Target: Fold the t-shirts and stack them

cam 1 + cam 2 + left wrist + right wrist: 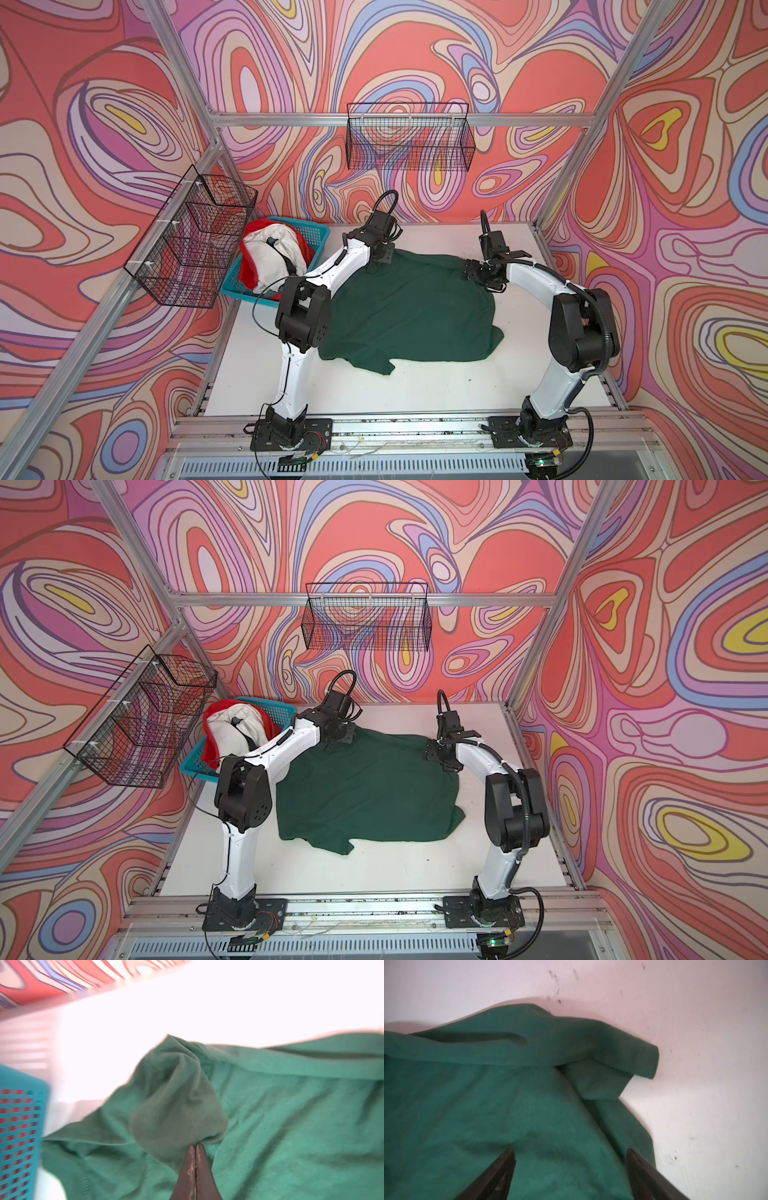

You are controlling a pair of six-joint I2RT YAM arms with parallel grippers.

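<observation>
A dark green t-shirt [411,311] [365,796] lies crumpled and spread on the white table [415,395]. My left gripper [380,259] [195,1145] is at its far left corner, shut on a bunched fold of the green cloth [176,1105] that stands up from the fingertips. My right gripper [469,270] [571,1153] is at the shirt's far right corner, open, its fingers spread just above the green cloth [488,1105] beside a folded-over edge. White [270,257] and red [249,270] t-shirts are piled in the teal basket [316,237].
The teal basket [18,1126] stands at the table's far left corner, close to my left arm. A black wire basket [195,237] hangs on the left wall and another [407,137] on the back rail. Bare table lies in front of the shirt.
</observation>
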